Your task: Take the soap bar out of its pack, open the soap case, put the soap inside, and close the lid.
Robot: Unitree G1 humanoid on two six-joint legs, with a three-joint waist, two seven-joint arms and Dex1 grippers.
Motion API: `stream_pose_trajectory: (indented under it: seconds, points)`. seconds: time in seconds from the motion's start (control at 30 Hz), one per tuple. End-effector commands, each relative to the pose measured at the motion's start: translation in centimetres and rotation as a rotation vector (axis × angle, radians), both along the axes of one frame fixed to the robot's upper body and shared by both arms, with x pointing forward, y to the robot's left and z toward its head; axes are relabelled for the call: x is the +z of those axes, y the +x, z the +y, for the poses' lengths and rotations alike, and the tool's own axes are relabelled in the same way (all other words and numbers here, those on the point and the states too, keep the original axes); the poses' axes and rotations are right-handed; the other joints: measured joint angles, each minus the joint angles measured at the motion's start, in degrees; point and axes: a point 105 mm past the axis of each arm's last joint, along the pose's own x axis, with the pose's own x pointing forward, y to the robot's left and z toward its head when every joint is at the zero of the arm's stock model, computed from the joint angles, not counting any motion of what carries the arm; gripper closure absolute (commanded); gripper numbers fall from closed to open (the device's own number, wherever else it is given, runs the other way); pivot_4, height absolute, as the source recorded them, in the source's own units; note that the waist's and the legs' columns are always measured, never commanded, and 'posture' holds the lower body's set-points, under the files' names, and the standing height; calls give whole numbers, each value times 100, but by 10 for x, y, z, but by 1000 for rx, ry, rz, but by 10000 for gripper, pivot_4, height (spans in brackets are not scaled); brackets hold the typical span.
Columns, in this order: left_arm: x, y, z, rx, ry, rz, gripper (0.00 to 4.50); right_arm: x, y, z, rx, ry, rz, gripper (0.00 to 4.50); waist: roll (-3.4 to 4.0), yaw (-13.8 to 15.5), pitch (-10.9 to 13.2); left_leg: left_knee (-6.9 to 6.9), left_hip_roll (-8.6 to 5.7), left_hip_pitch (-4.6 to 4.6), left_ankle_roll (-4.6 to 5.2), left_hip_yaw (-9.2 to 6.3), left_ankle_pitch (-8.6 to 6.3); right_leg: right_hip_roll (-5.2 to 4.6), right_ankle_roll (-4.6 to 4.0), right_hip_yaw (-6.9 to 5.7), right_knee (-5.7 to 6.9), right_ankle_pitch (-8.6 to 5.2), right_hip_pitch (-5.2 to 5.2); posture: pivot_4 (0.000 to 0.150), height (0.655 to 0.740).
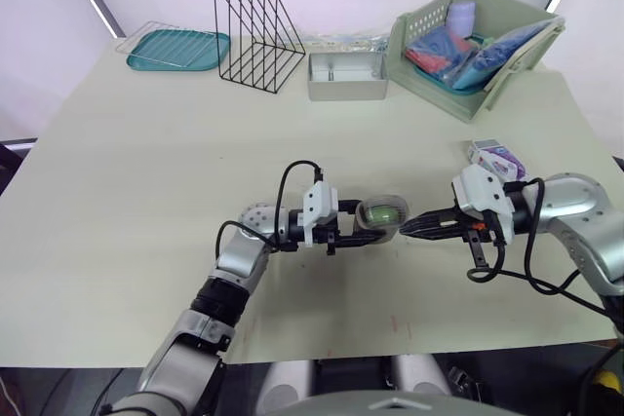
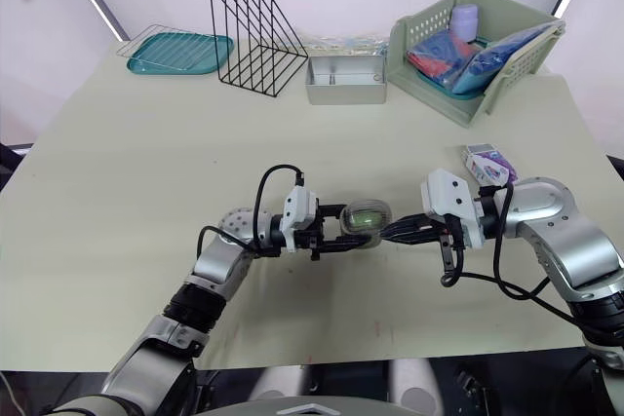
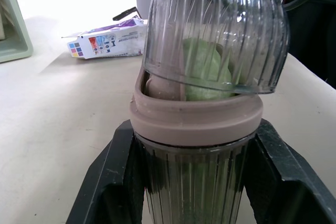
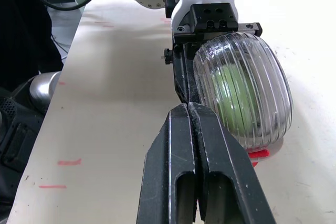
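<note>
- Left wrist view put it right up close: my left pincer (image 2: pixel 343 229) was clamped on the soap case (image 3: pixel 197 145), one black finger (image 3: pixel 113 177) flat against each side of the ribbed lower half.
- The green soap (image 4: pixel 231 98) was inside the case, showing through the clear plastic.
- The lid (image 3: pixel 220 30) was not home. It sat tilted over the beige rim (image 3: pixel 197 121), with one edge lifted off it.
- My right pincer (image 1: pixel 417 228) had its two fingers pressed flat together, gripping nothing, with the tip right at the free end of the case. I could not tell whether it was touching.
- The case was held out sideways, low over the worktop (image 1: pixel 195 143), between my two arms.
- The empty-looking pack (image 1: pixel 495 158) lay on the worktop just beside my right arm. I judged that part of the job done.
- Handling call: the case looked like hard, thin, smooth plastic, light but slippery, and the ribs gave my fingers a little bite.
- I judged the firm lower half was the place to hold, leaving the lid free to swing shut.
- The lid wanted a gentle push on its domed top towards the rim. A hard or off-centre shove could twist the case out of my left grip.
</note>
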Motion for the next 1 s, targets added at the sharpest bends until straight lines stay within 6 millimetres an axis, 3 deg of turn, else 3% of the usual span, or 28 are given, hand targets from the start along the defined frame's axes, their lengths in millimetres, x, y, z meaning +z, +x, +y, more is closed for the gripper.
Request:
stream_pose_trajectory:
  seconds: [0.03, 1.0]
  points:
    - [-7, 3, 7, 41, 32, 12, 26090, 9, 0, 2, 18, 8, -43, 44662, 0, 0, 0, 0, 0, 0, 0, 0, 0, 0, 0, 0, 0, 0, 0, 1500, 7400]
    - [-9, 2, 5, 36, 39, 6, 26090, 13, 4, 4, 22, 13, -70, 44662, 0, 1, 0, 0, 0, 0, 0, 0, 0, 0, 0, 0, 1, 0, 0, 1500, 7400]
